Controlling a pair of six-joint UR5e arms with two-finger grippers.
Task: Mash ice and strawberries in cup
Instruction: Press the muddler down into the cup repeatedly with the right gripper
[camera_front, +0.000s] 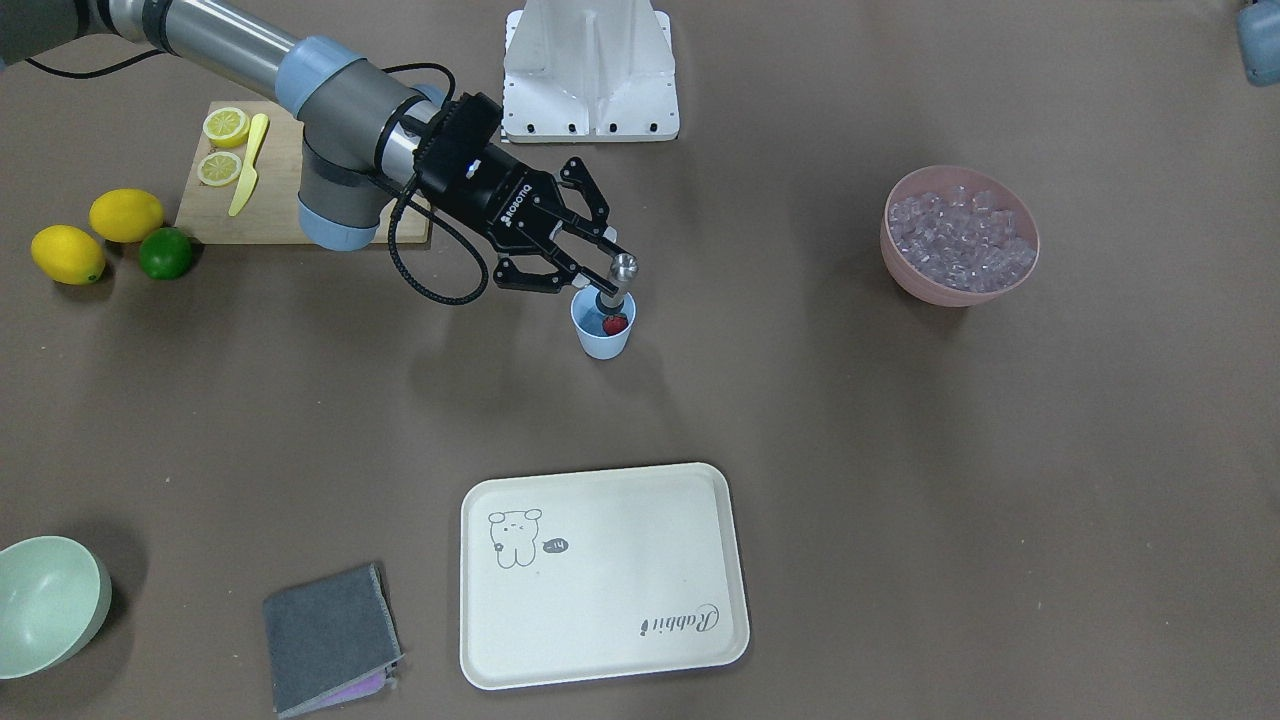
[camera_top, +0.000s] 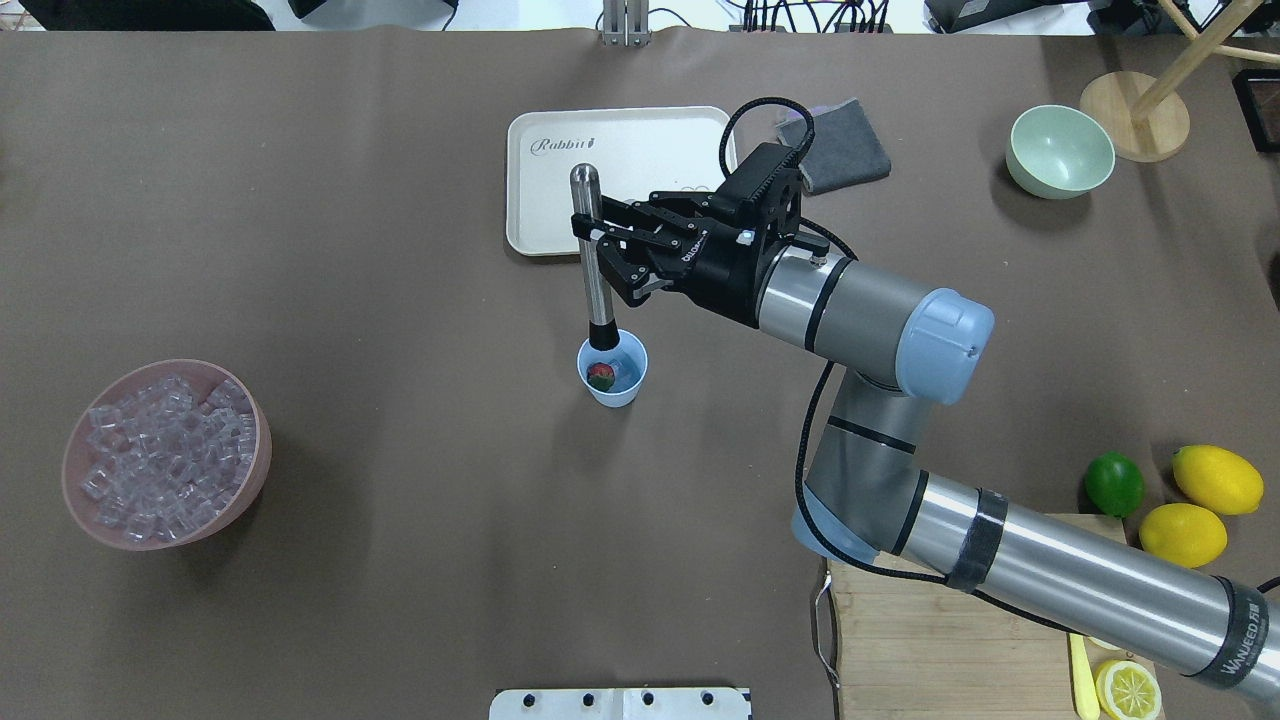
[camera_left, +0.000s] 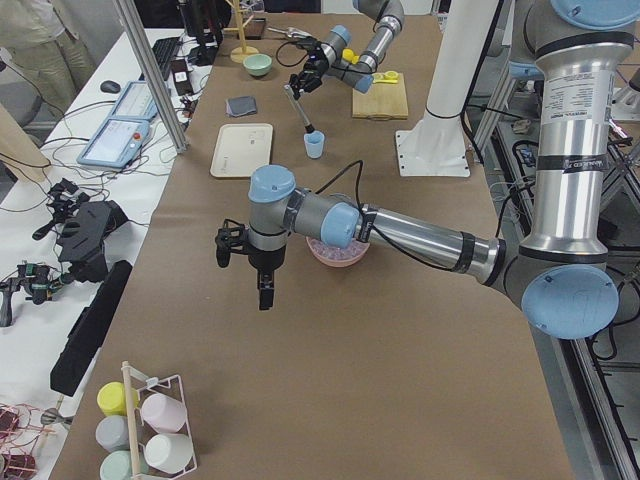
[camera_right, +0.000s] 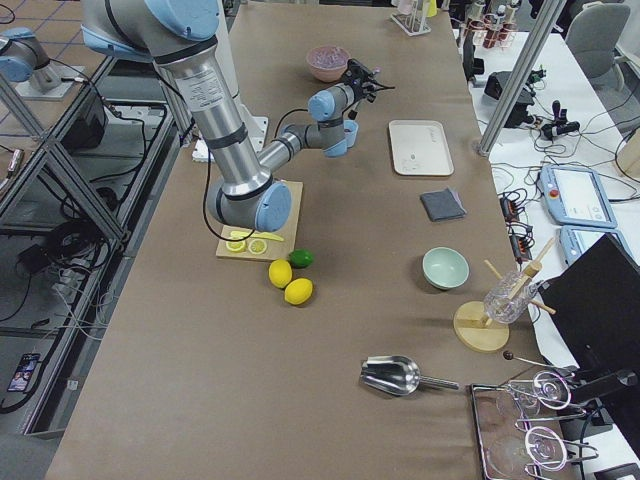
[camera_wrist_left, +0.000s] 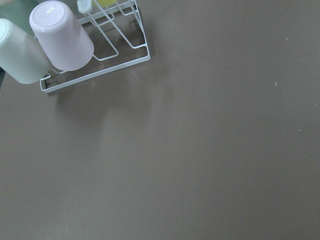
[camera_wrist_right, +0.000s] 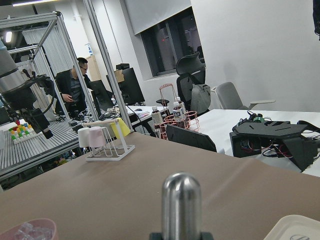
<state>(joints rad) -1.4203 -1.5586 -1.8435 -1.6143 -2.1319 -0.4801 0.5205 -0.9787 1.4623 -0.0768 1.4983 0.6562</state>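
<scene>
Grips steel muddler upright in right gripper, tip inside the cup mid-table, with the strawberry. Ice heaped in pink bowl, left. Left gripper open and empty

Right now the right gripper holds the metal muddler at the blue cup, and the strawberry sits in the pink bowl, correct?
No. The strawberry lies in the cup, below the muddler in the right gripper; the pink bowl holds only ice. The overhead view shows it.

You've got two whole lemons, two lemon halves, one lime, one strawberry, several cups, one muddler, two bowls, one tray, one cloth, plus a heap of ice.
</scene>
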